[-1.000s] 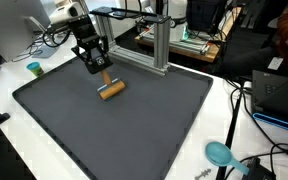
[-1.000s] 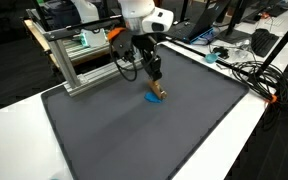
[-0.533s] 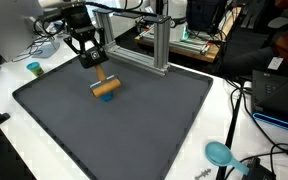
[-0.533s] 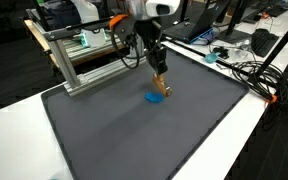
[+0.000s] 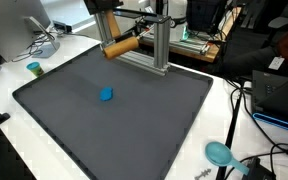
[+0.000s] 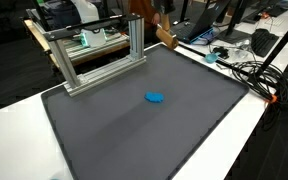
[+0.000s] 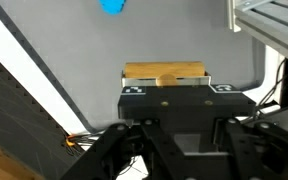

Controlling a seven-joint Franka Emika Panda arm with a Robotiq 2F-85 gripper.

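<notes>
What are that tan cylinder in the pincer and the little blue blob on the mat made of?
The tan cylindrical piece in the pincer looks like bare wood: pale brown, matte. The small blue rounded piece on the dark grey mat seems to be soft modelling dough: even bright colour, smooth; too small to be sure.

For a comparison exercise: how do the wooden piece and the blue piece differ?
The wooden piece is tan and elongated; the blue piece is bright blue, rounder and smaller. The wooden piece is up in the air, gripped by the tool; the blue piece lies free on the dark mat. Both are single-coloured.
</notes>
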